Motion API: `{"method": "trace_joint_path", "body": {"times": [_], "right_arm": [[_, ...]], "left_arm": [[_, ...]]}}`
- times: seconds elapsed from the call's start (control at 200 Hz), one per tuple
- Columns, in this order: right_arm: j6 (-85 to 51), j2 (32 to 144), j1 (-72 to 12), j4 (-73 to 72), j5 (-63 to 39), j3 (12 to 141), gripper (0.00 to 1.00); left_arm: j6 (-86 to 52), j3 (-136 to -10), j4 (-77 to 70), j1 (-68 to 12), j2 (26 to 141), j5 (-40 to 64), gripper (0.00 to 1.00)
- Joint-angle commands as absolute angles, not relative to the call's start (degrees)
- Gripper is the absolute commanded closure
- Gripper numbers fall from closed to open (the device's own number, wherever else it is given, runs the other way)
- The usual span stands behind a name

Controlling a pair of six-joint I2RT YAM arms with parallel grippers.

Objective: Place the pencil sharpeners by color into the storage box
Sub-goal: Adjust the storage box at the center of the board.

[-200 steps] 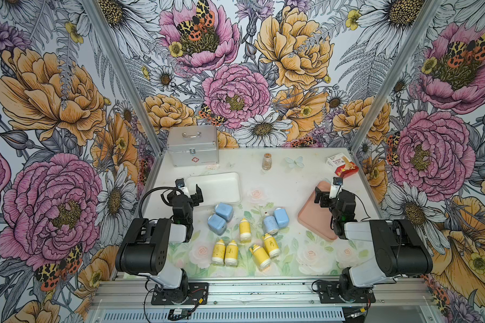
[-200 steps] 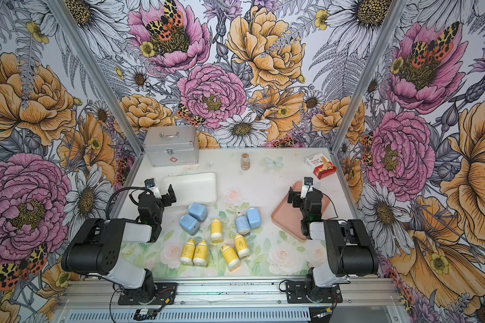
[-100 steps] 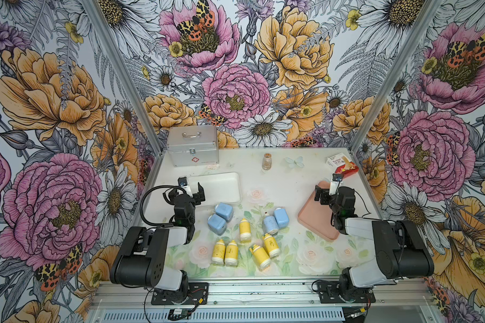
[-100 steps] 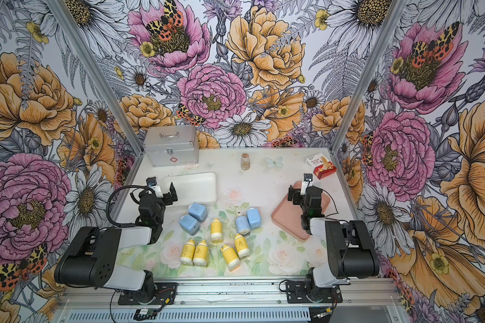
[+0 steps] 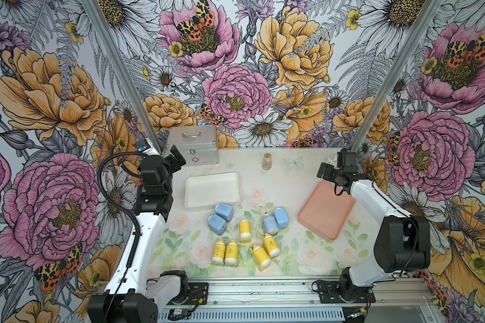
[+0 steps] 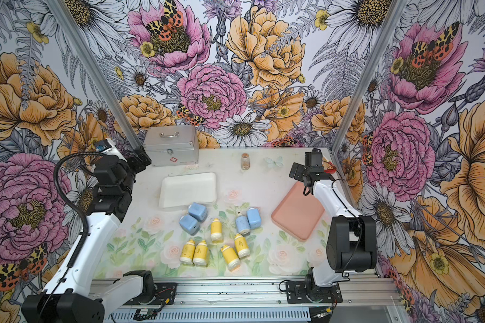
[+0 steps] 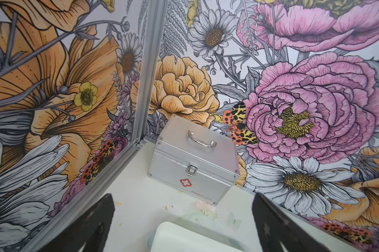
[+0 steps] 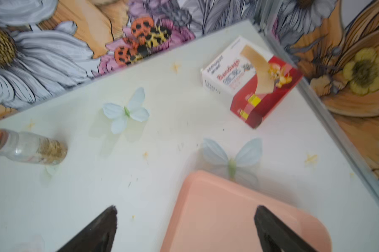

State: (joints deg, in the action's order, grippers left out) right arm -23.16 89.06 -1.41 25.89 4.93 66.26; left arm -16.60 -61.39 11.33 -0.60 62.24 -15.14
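You are looking down from high above the front rail in both top views, facing the back wall and taking in the whole table [image 5: 277, 179]. Your left wrist camera is sitting close, pointing at the metal case [image 7: 192, 161] in the far left corner. Your right wrist camera is facing the far right corner across the pink tray [image 8: 227, 218]. Both top views are showing case and tray too.

Bright, even light; right wrist view blurred.

Clear passage over bare table [image 5: 272, 190] between white tray [image 5: 212, 190] at 11 o'clock and pink tray [image 5: 326, 214] at 2 o'clock of pencil sharpeners [image 5: 245, 230]. Blocked farther out at 11 by metal case [image 5: 196, 145], at 12 by upright vial [image 5: 266, 161].
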Motion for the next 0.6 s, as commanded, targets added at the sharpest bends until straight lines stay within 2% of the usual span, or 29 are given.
{"method": "trace_joint_path", "body": {"times": [0.0,0.15,0.3,0.455,0.595], "right_arm": [[-24.9,86.0,-5.9,42.2,8.0,69.6,0.0],[-23.8,81.8,-11.9,52.8,11.8,72.5,0.0],[-23.9,78.6,-16.1,61.4,11.3,74.9,0.0],[-23.7,80.0,-20.2,71.6,11.0,77.3,0.0],[-23.7,81.0,-22.4,72.9,11.0,74.1,0.0]], "left_arm": [[-17.2,-66.1,29.2,-4.2,65.0,-13.7,0.01],[-16.0,-67.7,31.5,-8.3,68.2,-15.4,0.01],[-16.4,-69.5,34.3,-10.7,72.4,-15.0,0.01],[-17.1,-68.5,35.0,-13.1,73.9,-14.8,0.01],[-16.8,-68.5,35.7,-14.3,73.3,-14.2,0.01]]}}
